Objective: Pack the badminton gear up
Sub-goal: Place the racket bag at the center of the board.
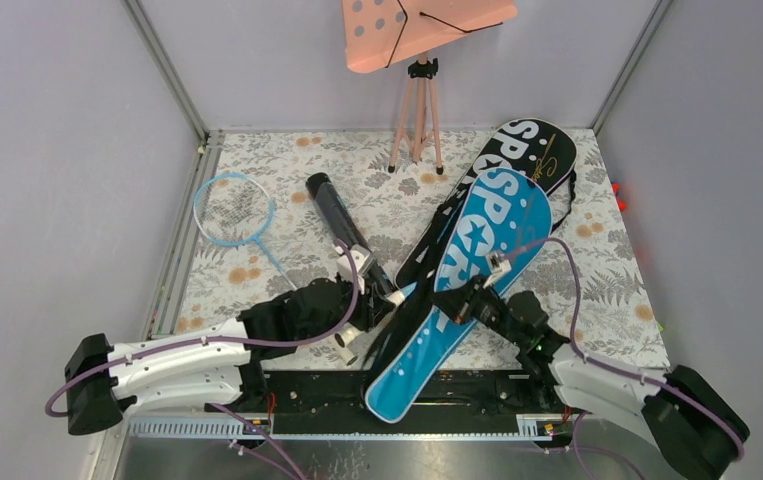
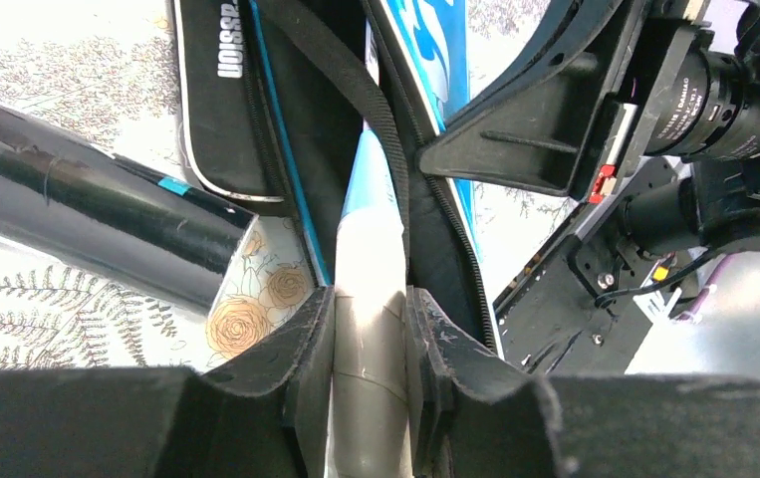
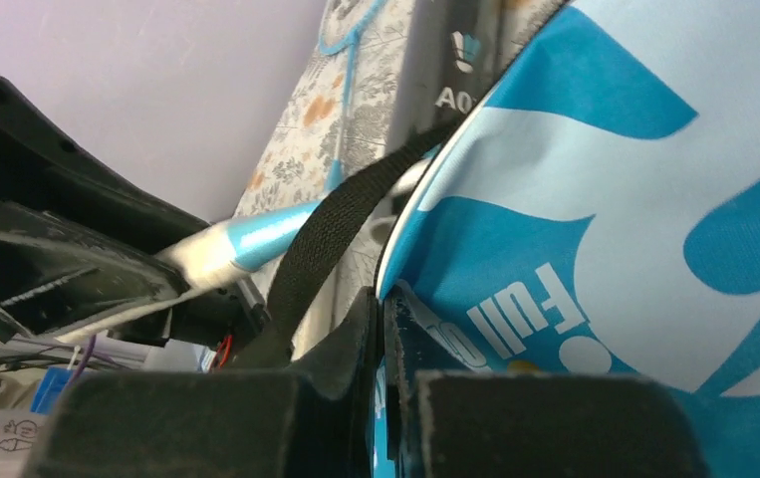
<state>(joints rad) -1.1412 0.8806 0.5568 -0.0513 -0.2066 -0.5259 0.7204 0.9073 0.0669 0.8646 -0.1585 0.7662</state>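
My left gripper (image 2: 368, 299) is clamped on a racket handle (image 2: 367, 249). My right gripper (image 3: 380, 309) is pinched shut on the blue bag (image 3: 605, 199) at its edge.

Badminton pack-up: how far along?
Done: unclear, bag contents are hidden. In hand: left gripper clamps a racket handle, shaft heading in beside the blue bag, whose edge the right gripper pinches. Left: light-blue racket and black tube lie loose on the table; black bag sits underneath.
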